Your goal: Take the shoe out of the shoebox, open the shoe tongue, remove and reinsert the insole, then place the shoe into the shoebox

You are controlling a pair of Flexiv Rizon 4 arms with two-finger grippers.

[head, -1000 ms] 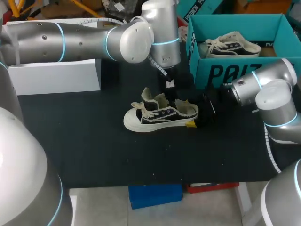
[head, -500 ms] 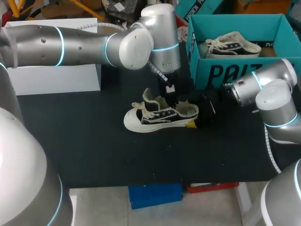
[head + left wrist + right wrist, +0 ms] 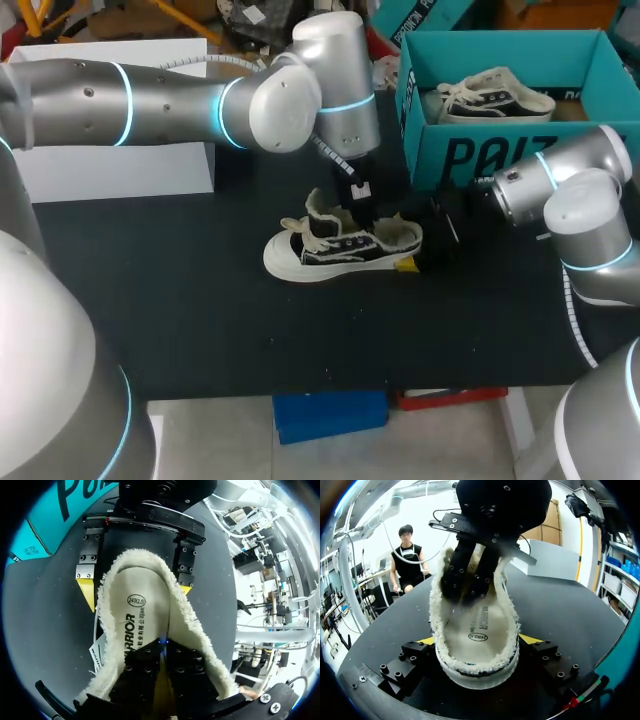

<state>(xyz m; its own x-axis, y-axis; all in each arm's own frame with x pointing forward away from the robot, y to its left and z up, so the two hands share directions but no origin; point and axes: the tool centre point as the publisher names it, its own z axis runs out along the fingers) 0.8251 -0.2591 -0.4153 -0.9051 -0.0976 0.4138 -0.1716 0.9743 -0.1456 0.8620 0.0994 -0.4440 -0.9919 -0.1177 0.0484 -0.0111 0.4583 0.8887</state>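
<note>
Insole removal was beginning.
Right hand (image 3: 477,640) clamped the shoe (image 3: 340,243); left hand (image 3: 470,585) reached inside, grip unclear; next, lifting the insole (image 3: 140,605).

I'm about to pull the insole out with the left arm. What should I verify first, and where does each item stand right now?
1. Shoe out of the shoebox and standing on the table: ok.
2. Right gripper shut on the shoe's heel from both sides: ok.
3. Tongue raised, opening clear: ok.
4. Left gripper inside the opening, over the insole: ok.
5. Left gripper's hold on the insole: cannot tell.
</note>
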